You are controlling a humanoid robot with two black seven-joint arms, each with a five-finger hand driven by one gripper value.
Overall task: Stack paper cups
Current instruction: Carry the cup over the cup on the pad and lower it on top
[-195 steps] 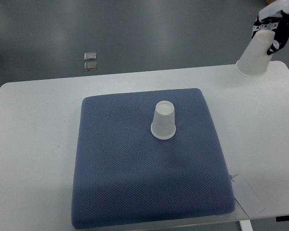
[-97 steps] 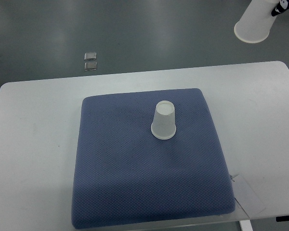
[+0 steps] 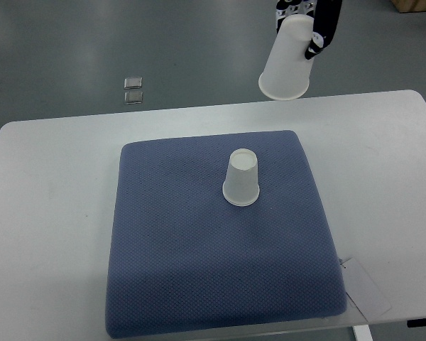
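Observation:
One white paper cup [image 3: 241,177] stands upside down on the blue mat [image 3: 199,270], a little right of its middle. A second white paper cup [image 3: 287,62] hangs upside down and tilted in the air above the table's far edge, up and to the right of the first. My right hand [image 3: 305,25] is shut on its base at the top of the picture, dark fingers [image 3: 321,32] wrapping its right side. The arm behind the hand is cut off by the frame. The left arm does not show.
The mat lies on a white table [image 3: 50,213] with bare margins left and right. A white paper tag [image 3: 366,288] sticks out at the mat's near right corner. Two small shiny squares [image 3: 133,90] lie on the grey floor beyond the table.
My right hand has carried the held cup from the far right corner leftward, closer to the cup on the mat. The standing cup has not moved.

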